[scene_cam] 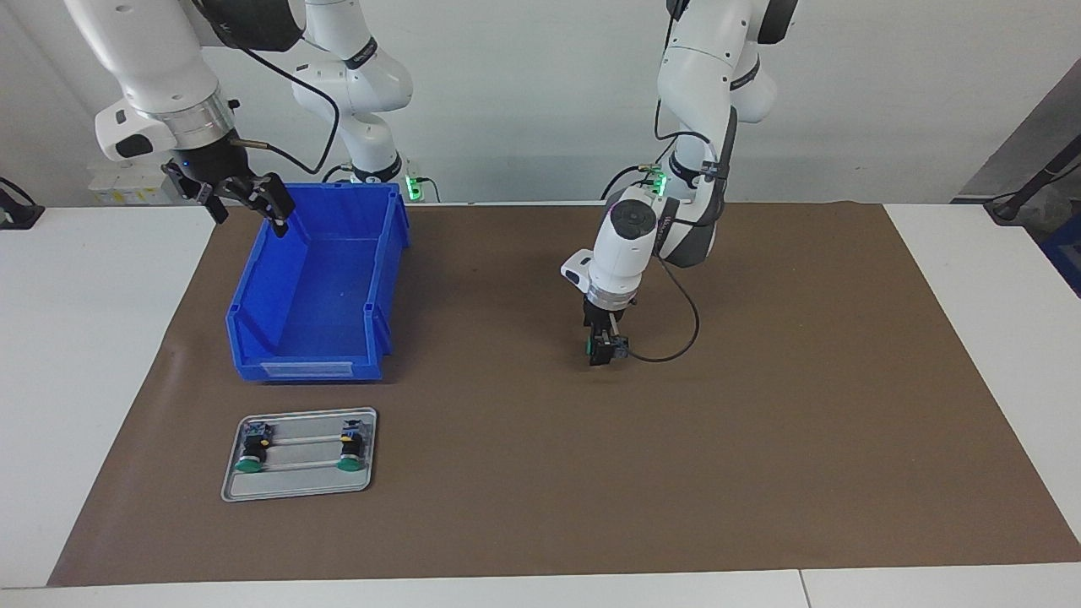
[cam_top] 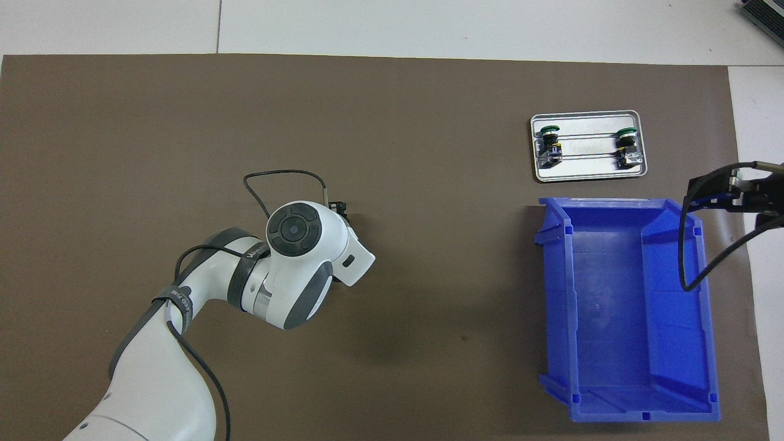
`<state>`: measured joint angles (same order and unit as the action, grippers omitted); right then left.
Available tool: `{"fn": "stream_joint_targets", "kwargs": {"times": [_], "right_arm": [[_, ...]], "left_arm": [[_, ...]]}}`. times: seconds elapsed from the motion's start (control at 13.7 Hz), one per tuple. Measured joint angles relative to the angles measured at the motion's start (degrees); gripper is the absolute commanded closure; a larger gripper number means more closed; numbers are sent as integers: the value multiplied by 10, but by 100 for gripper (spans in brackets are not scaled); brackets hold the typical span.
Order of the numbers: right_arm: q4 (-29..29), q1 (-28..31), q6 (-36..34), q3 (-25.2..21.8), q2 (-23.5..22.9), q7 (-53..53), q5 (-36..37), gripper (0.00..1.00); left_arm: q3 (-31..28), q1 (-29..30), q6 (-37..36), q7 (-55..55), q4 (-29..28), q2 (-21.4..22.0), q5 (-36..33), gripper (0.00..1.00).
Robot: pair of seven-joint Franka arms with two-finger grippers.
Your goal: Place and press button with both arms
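Note:
The button (scene_cam: 591, 344) lies on its side on the brown mat near the middle, its green cap toward the right arm's end. My left gripper (scene_cam: 604, 346) points straight down and is lowered right at the button. In the overhead view the left wrist hides the button, and only a dark tip of the left gripper (cam_top: 340, 208) shows. My right gripper (scene_cam: 245, 198) hangs open and empty in the air over the blue bin's (scene_cam: 253, 279) end farthest from the robots. It shows as the right gripper (cam_top: 729, 190) over the bin's (cam_top: 612, 294) side wall from above.
A small metal tray (scene_cam: 300, 481) lies on the mat farther from the robots than the bin, holding two more green-capped buttons (scene_cam: 252, 447) (scene_cam: 350, 446). The same tray (cam_top: 588, 174) shows in the overhead view. The bin is empty. A black cable loops from the left wrist.

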<state>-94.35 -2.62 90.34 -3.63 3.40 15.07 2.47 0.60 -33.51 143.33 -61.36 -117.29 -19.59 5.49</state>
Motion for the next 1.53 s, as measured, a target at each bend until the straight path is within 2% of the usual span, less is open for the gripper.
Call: {"fn": "stream_joint_targets", "kwargs": {"times": [0.22, 0.51, 0.73, 0.88, 1.02, 1.24, 1.53], "right_arm": [[0, 0, 9, 0, 0, -30, 0, 0], [0, 1, 14, 0, 0, -80, 0, 0], [14, 0, 2, 0, -8, -81, 0, 0], [22, 0, 5, 0, -17, -81, 0, 0], [20, 0, 8, 0, -20, -81, 0, 0], [19, 0, 8, 0, -20, -81, 0, 0], [19, 0, 8, 0, -20, -81, 0, 0]], "left_arm": [[0, 0, 14, -5, -1, -1, 0, 17], [-1, 0, 22, -6, -1, -2, 0, 29], [-2, 0, 26, -6, -1, -2, 0, 44], [-5, 0, 34, -7, 1, -1, 0, 61], [-7, 0, 38, -7, 2, -1, 0, 72], [-8, 1, 38, -7, 3, -2, 0, 74], [-8, 1, 38, -7, 3, -2, 0, 92]]}}
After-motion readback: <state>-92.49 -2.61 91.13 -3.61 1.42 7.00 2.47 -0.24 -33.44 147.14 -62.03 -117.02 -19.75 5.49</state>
